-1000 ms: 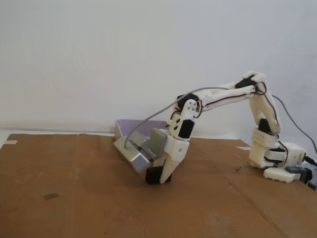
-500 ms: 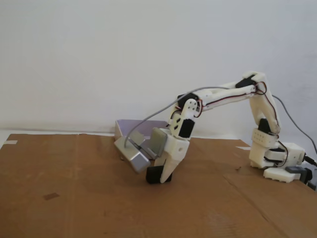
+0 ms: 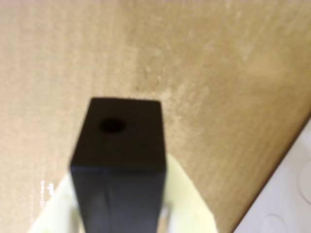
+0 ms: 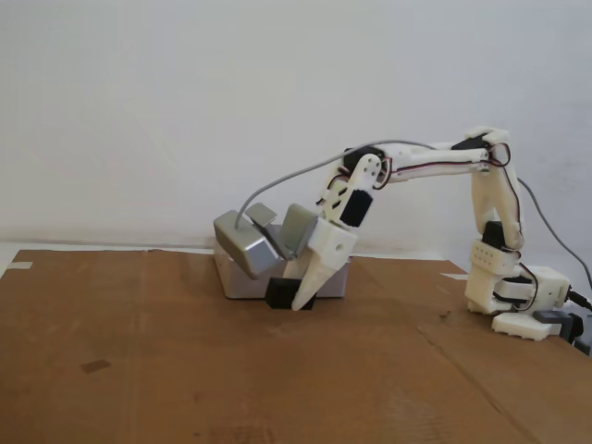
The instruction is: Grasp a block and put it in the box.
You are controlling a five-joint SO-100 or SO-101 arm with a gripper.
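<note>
The end effector [image 4: 298,298] is clenched on the block [image 4: 280,294], carrying it clear of the table [image 4: 139,351]. In the fixed view the white pointed finger [image 4: 314,277] slants down and to the left, and the small black block sits at its lower end, with a strip of brown surface showing beneath it, so it is lifted rather than resting. The block hangs in front of the near wall of the box [image 4: 242,283], which stands toward the far edge of the table, left of the arm's base [image 4: 523,305]; from this angle I cannot tell whether the block is over the box or just short of it. A grey metallic housing [image 4: 243,243] with a grey cable [image 4: 305,176] rides on the wrist, above and left of the block, partly hiding the box's top.

In the wrist view the block [image 3: 119,160] fills the lower middle, its matte black end face turned up toward the camera with a small round hole [image 3: 112,126] in it. Pale finger surfaces [image 3: 187,199] flank it on both sides, pressed against it. Behind it lies blurred brown cardboard, and a pale part of the box shows in the lower right corner.

The table top is covered in brown cardboard sheets, with a plain white wall [image 4: 185,111] behind.
</note>
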